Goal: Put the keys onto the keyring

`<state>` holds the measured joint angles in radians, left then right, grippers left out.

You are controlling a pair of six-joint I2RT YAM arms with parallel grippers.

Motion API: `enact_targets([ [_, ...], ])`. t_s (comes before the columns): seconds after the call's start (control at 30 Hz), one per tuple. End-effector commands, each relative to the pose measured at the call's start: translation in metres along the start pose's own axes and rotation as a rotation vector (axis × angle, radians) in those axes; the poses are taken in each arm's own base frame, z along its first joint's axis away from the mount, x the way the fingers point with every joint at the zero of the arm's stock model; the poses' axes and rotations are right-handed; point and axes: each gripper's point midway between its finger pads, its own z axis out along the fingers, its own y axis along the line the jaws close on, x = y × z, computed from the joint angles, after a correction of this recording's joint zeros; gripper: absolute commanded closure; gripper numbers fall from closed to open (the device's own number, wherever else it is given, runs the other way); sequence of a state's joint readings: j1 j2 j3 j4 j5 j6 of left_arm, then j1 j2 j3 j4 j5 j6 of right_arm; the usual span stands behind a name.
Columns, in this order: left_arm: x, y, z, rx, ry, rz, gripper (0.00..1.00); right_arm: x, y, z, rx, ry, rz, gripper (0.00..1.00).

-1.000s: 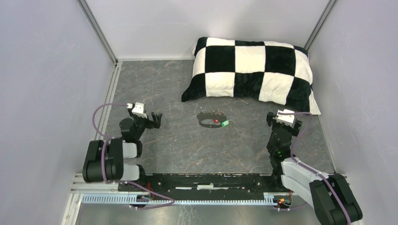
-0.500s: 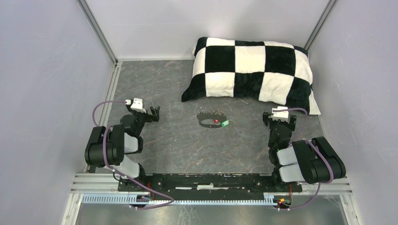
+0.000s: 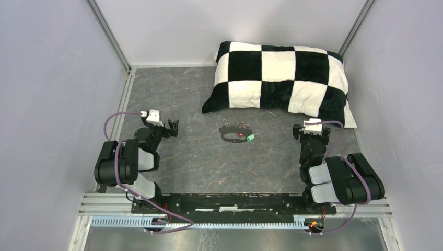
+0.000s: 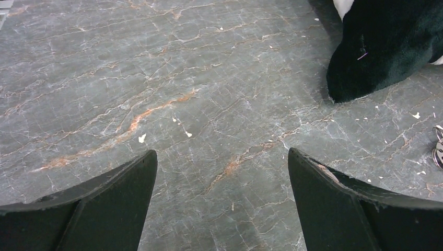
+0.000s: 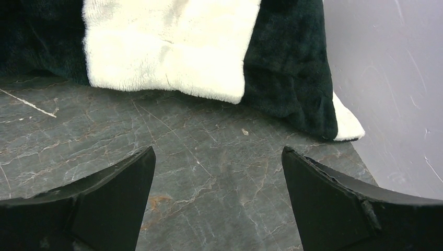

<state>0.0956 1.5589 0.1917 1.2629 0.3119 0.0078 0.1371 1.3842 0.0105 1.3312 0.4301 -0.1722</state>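
The keyring (image 3: 232,134) lies as a thin grey loop on the dark table, mid-centre in the top view. The red-headed key (image 3: 240,135) and the green-headed key (image 3: 251,137) lie at its right side; I cannot tell whether they are on the wire. My left gripper (image 3: 171,125) is open and empty, well to the left of the ring. In the left wrist view the left gripper (image 4: 220,151) has its jaws wide apart over bare table, and a bit of the ring (image 4: 438,149) shows at the right edge. My right gripper (image 3: 311,132) is open and empty, to the right of the keys. In the right wrist view the right gripper (image 5: 218,148) faces the pillow.
A black-and-white checked pillow (image 3: 282,78) lies at the back right, and its corner shows in the left wrist view (image 4: 381,47). It also shows in the right wrist view (image 5: 172,47). Grey walls (image 3: 47,78) close the cell on the left, back and right.
Over the last second both arms shifted, the right one most, then stayed still. The right gripper shifted slightly left. The ring and the keys have not moved.
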Motion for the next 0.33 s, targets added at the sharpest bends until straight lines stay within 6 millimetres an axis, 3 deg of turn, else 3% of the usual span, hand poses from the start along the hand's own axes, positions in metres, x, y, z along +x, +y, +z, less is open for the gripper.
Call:
enact_targets([
  [0.0,-0.0116,0.0029,0.0042,-0.019,-0.035,-0.014,0.00,0.0139,-0.0050,-0.0196,-0.009,0.010,0.003,0.02],
  [0.3,-0.0110,0.0008,0.0056,-0.034,-0.027,-0.003,0.00,0.0141,-0.0051,-0.0198,-0.009,0.011,0.003,0.02],
])
